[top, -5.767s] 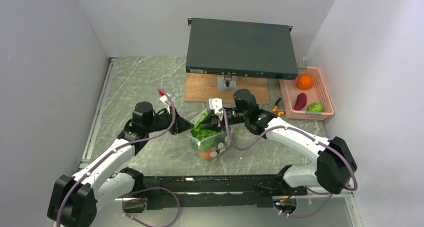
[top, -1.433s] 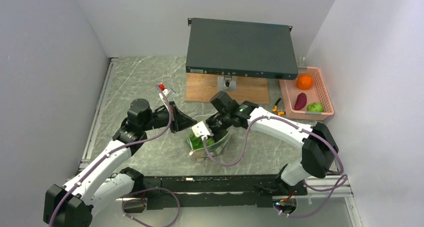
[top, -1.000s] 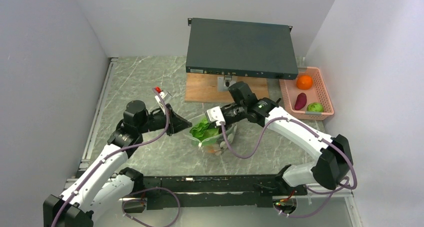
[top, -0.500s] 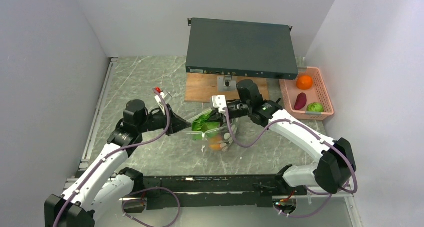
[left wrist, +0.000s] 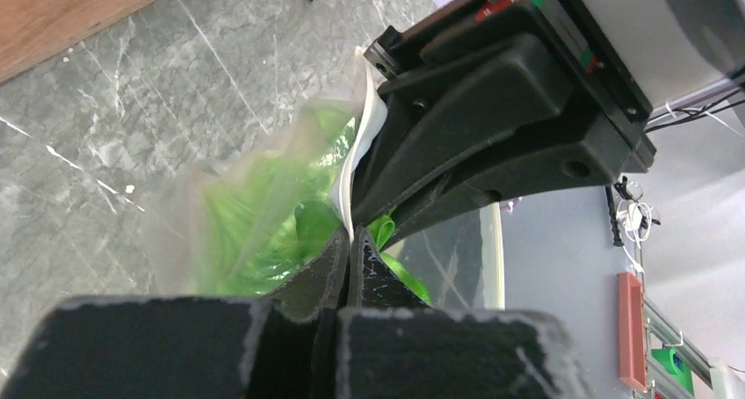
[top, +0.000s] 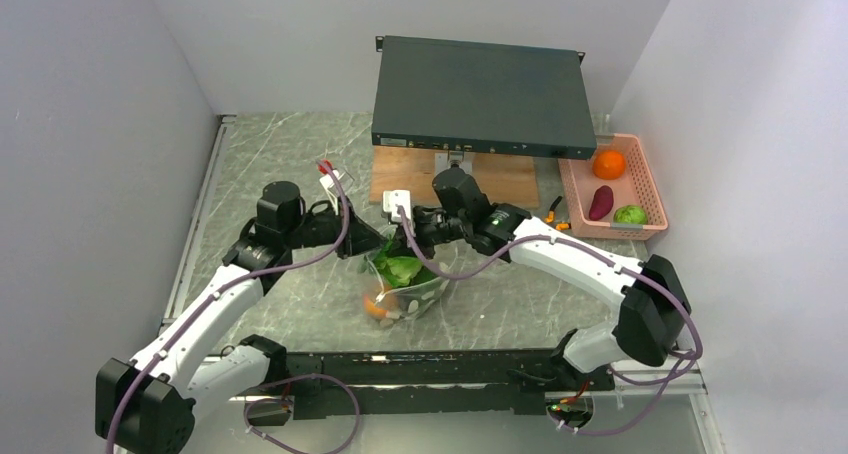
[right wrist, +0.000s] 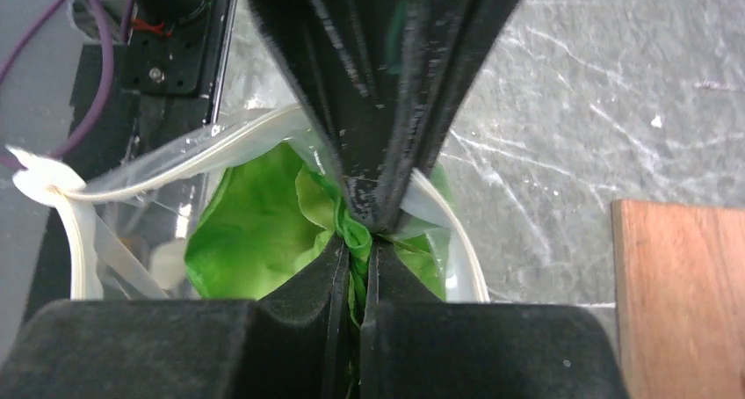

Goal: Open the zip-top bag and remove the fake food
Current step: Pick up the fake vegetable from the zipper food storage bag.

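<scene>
My right arm has moved a little left in the last half second, and the clear, floppy zip-top bag printed with white oval dots (top: pixel 405 289) has come with it. It hangs over the grey marbled tabletop (top: pixel 270 164), on the near side of the wooden board (top: pixel 510 184). Whether its bottom touches the tabletop I cannot tell. Inside it, a leafy green plastic lettuce (top: pixel 400 269) fills the upper part and a small orange piece (top: pixel 374 307) sits in the lowest corner.

Far to the right, the pink slatted plastic basket (top: pixel 574 192) holds an orange ball (top: pixel 608 163), a dark purple piece (top: pixel 601 202) and a round green piece (top: pixel 630 215). Orange-handled pliers (top: pixel 557 216) lie on the tabletop just beside its left wall.

My left fingers (left wrist: pixel 347 267) are pressed together on the white zip strip at the bag's mouth. My right fingers (right wrist: pixel 356 276) are closed as well, with a fold of the lettuce caught between them at the mouth. Whether bag film is caught there too I cannot tell. The two sets of fingertips meet almost tip to tip, and the bag dangles below them.
</scene>
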